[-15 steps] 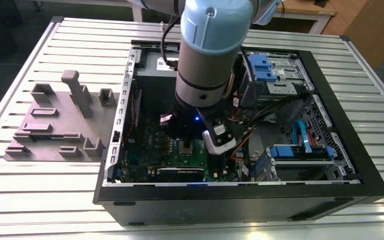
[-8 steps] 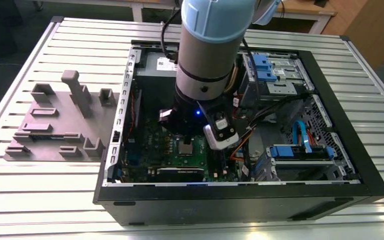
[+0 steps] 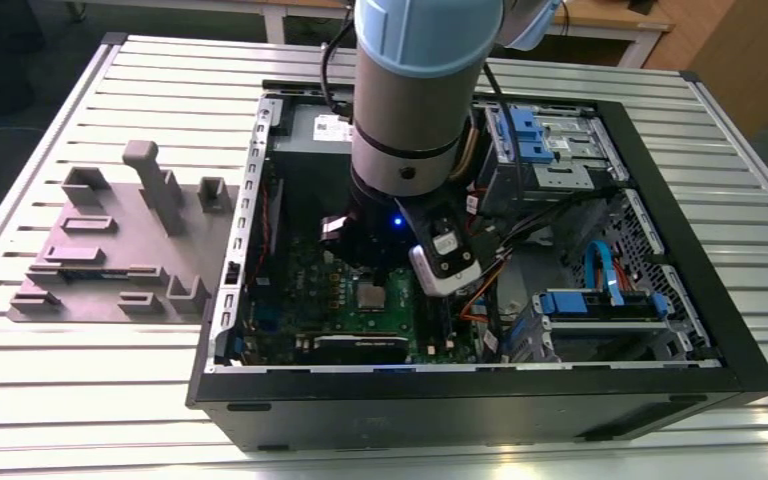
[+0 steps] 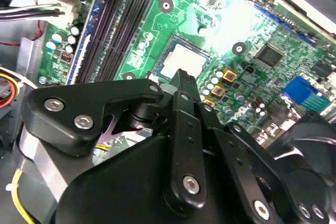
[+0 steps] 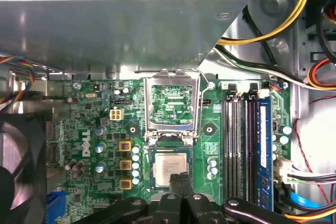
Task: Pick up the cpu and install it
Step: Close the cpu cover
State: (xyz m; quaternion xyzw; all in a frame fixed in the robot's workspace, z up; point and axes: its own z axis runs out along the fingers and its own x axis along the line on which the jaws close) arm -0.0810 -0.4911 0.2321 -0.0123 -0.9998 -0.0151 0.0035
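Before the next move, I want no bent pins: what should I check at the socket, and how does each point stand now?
1. cpu inside the socket: ok.
2. cpu seated flat: cannot tell.
3. Load plate flipped open: ok.
4. Gripper shut, holding nothing: ok.
5. Gripper clear of the cpu's top: cannot tell.
6. Cables away from the socket: ok.
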